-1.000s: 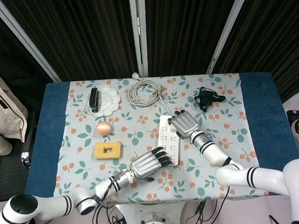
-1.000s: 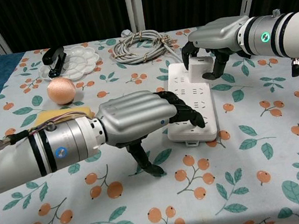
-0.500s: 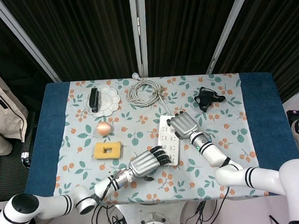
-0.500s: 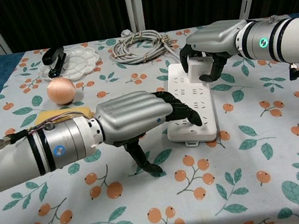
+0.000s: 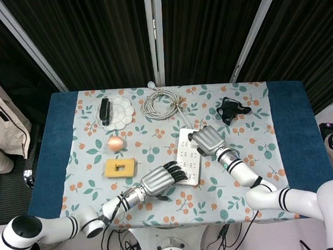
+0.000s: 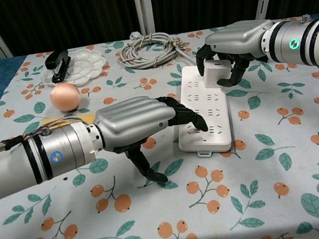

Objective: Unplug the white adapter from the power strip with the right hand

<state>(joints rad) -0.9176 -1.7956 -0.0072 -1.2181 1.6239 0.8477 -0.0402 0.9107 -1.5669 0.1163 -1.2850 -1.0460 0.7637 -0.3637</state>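
Observation:
A white power strip lies lengthwise in the middle of the flowered cloth, also seen from above. At its far end my right hand grips the white adapter from above, fingers wrapped around its sides. The adapter sits tilted over the strip's far right corner; whether its prongs are clear of the sockets I cannot tell. In the head view the right hand hides the adapter. My left hand presses its fingertips on the strip's near end, also visible in the head view.
A coiled grey cable lies behind the strip. At far left a white palette carries a black stapler; an orange ball and a yellow sponge sit nearer. A black object rests at the back right.
My right hand has shifted slightly right with the adapter, which now sits more over the strip's right edge. The left hand has drawn back a little, fingertips still on the strip.

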